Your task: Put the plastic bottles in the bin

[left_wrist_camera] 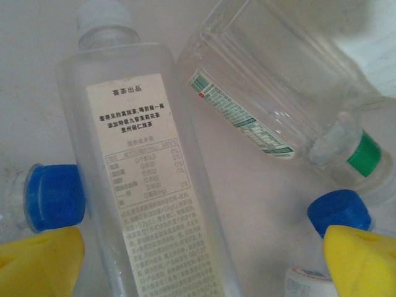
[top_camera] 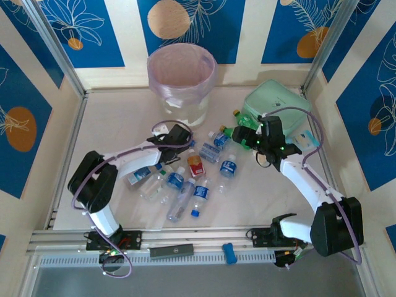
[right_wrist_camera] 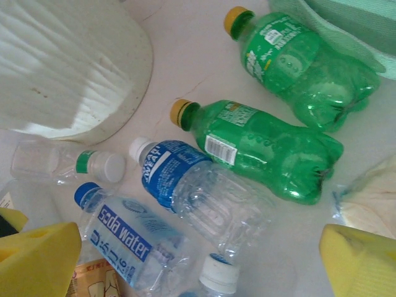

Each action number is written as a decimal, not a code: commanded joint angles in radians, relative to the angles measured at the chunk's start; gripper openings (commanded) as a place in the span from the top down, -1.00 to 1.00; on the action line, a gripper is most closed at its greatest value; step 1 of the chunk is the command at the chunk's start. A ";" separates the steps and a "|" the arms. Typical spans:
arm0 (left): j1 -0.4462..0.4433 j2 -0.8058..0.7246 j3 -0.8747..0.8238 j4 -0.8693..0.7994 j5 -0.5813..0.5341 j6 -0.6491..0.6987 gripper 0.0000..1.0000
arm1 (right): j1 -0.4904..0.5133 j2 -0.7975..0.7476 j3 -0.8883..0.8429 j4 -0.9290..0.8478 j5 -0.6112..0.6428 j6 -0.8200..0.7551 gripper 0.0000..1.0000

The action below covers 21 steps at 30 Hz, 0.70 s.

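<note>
About a dozen plastic bottles [top_camera: 199, 189] lie scattered on the tabletop [top_camera: 111, 124], in front of the pink-lined white bin [top_camera: 180, 93].
Most are clear, many with blue labels; two green bottles [right_wrist_camera: 266, 148] carry yellow caps beside a mint green pouch [top_camera: 275, 102]. The left gripper [left_wrist_camera: 198, 266] hangs spread above a clear cream-labelled bottle [left_wrist_camera: 148, 185]; the right gripper [right_wrist_camera: 198, 266] is spread too, holding nothing.
</note>
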 commanded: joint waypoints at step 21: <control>-0.008 0.137 0.047 -0.057 -0.071 -0.052 -0.58 | -0.058 -0.016 -0.015 0.037 -0.083 -0.006 -0.98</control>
